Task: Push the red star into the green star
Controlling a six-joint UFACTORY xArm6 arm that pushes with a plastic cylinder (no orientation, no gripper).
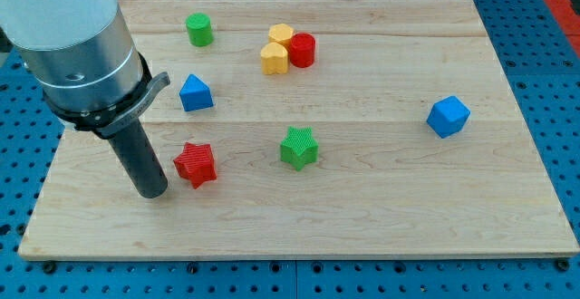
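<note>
My tip [152,193] rests on the table [381,217] at the view's left, and this tool is a plain rod: it has nothing to open or close and grips nothing, it can only shove. The red star [196,163] lies just to the tip's right, very near it; whether the rod's side already touches the star I cannot tell. Farther right along nearly the same line sits the green star [298,147], a little higher in the view and apart from the red one. That order, tip, red star, green star, looks deliberate: standing behind the red star on the side away from the target, the tool seems set for a rightward push, angled slightly upward, to carry one star into the other.

Above the tip and to its right is a blue block [195,92], pyramid-like. Beyond it a green cylinder [199,29], and farther right two yellow blocks [275,48] huddled against a red cylinder [303,50]. Far to the right, well apart, a blue cube [449,116]. None lies in the push line.
</note>
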